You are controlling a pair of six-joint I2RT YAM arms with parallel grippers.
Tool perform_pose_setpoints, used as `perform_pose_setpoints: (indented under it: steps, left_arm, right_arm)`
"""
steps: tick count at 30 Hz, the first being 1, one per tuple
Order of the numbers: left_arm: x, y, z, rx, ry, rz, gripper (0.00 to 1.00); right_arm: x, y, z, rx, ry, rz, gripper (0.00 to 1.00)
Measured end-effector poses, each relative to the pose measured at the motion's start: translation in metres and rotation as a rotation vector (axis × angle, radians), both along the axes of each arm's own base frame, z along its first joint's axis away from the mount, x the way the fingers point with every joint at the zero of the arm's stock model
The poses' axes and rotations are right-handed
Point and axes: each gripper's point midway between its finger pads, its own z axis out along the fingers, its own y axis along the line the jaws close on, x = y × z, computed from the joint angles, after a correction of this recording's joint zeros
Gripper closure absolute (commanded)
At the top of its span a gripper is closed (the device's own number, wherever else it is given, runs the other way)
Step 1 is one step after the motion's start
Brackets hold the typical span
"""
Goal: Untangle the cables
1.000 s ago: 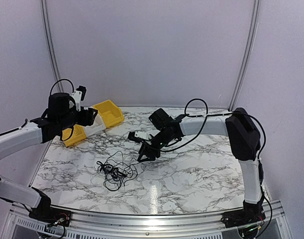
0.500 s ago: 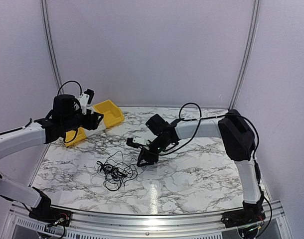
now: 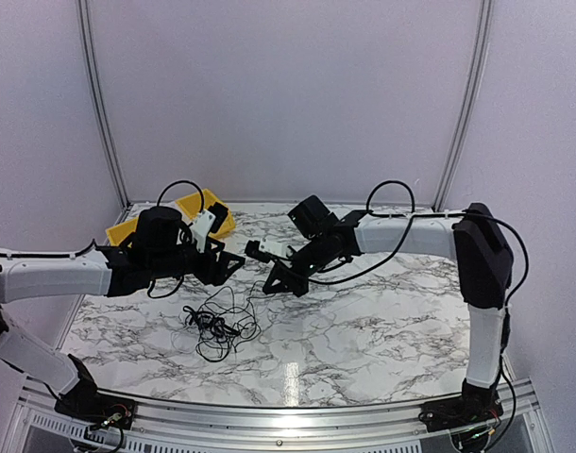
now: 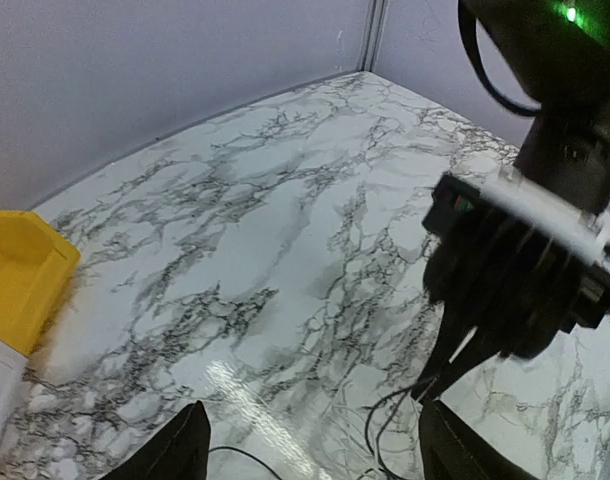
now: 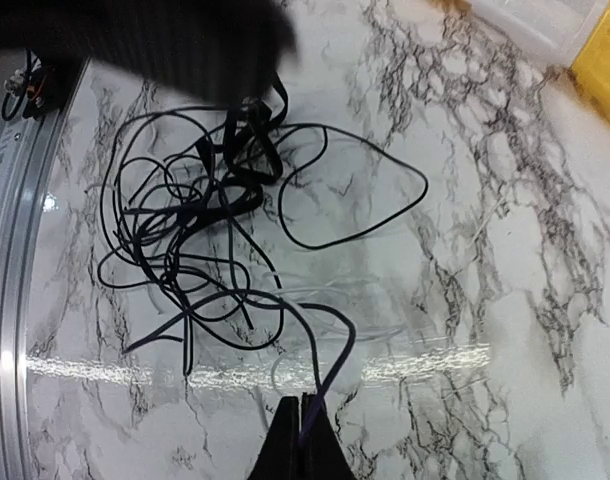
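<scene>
Right wrist view shows right pincer point(image 5: 303, 428) pinching cables point(image 5: 200, 235); left wrist view shows left pincer point(image 4: 310, 450) open

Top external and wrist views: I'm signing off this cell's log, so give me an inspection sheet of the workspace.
Surface: marbled table, glossy.
Job's things: cables in one tangled heap, front left.
Clutter: yellow bin at far left.
Grippers: left gripper open, empty; right gripper shut on a strand of the heap.
Cables: arm wiring looped above the right arm.
Surroundings: pale walls, metal rails and corner posts.
</scene>
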Motion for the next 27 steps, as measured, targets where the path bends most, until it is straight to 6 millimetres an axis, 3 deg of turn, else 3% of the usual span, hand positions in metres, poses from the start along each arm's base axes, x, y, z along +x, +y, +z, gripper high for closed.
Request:
perform_pose_setpoints:
  steps: [4, 9, 15, 27]
  left_arm:
    - [-0.024, -0.008, -0.025, -0.077, 0.060, -0.011, 0.27]
    - [-0.039, -0.009, -0.046, -0.148, 0.109, 0.003, 0.31]
    - [-0.030, -0.018, -0.045, -0.249, 0.102, 0.041, 0.38]
    - [0.005, -0.022, -0.090, -0.225, 0.140, 0.202, 0.55]
  right_arm:
    - [0.000, 0.005, 0.043, 0.098, -0.071, 0.007, 1.00]
    - [-0.002, 0.007, 0.050, 0.132, -0.077, 0.014, 1.00]
    - [-0.007, 0.004, 0.039, 0.119, -0.049, 0.015, 1.00]
    - [-0.013, 0.005, 0.047, 0.146, -0.033, 0.037, 1.00]
